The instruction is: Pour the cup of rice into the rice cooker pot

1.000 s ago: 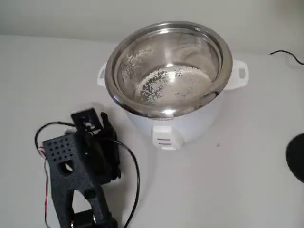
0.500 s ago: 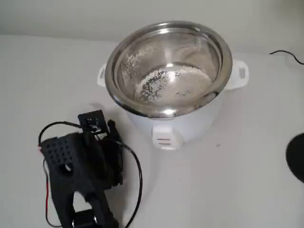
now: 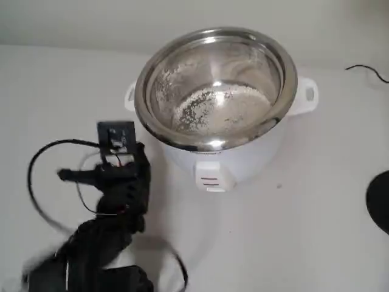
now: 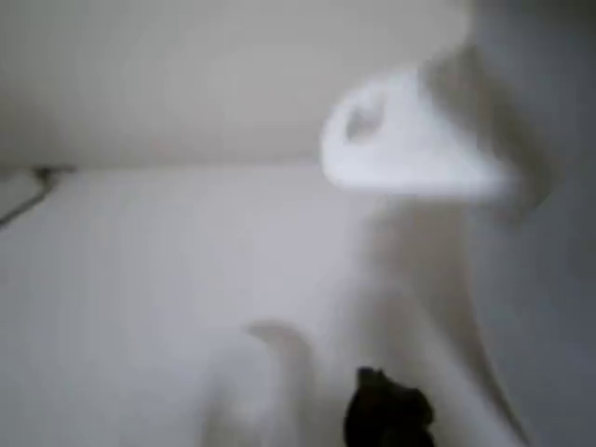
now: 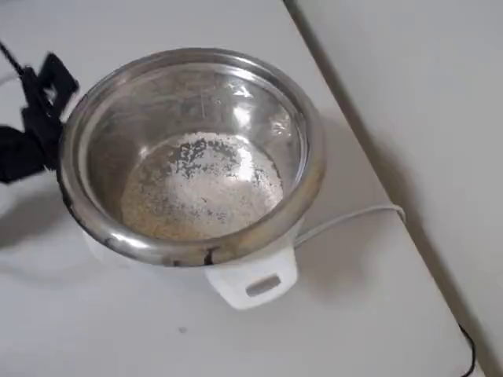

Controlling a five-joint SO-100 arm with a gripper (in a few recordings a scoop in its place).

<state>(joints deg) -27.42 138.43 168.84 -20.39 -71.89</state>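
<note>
Fixed view: the pot (image 3: 216, 45) holds the rice (image 3: 222, 108); the gripper (image 3: 115, 159) sits at its nine o'clock, jaw state unclear. Wrist view: a blurred cup (image 4: 256, 386) at six o'clock, looking light, thin and crushable; grip mid-wall gently. Overhead view: rice (image 5: 200, 184) covers the pot's floor.

White table (image 3: 304, 231), white rice cooker (image 3: 234, 161) standing on it, thin white cord (image 5: 346, 217) trailing beside

A thin black wire (image 3: 368, 71) and a round dark thing (image 3: 380, 201) by my white table's (image 3: 304, 231) right edge
</note>
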